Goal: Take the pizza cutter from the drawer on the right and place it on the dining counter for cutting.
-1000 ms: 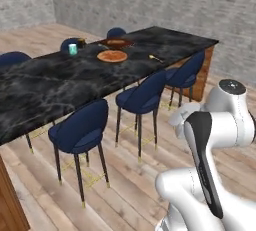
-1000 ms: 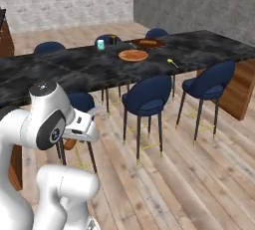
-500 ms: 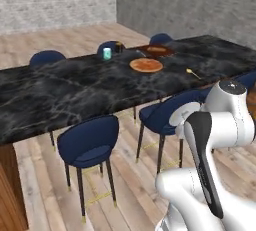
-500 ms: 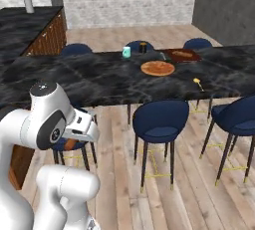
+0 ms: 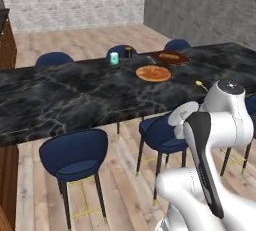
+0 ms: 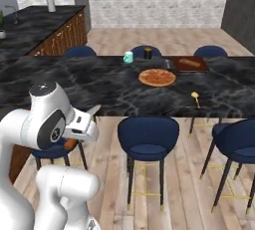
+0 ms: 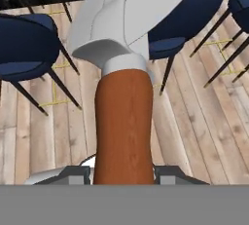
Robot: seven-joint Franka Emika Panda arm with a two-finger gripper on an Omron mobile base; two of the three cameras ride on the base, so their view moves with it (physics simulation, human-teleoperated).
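Cutter (image 7: 124,97) sits clamped by its brown handle between the narrowly parted jaws, wheel forward, over the floor short of the bench (image 6: 99,87) near edge. It is probably light and stiff, with a smooth handle; the mid-handle hold looks sound.

Both base views look forward over my arm at the counter (image 5: 75,100) and chairs (image 6: 148,137), from either side. My hand view looks close along the cutter (image 7: 124,87) toward floor (image 7: 194,136).
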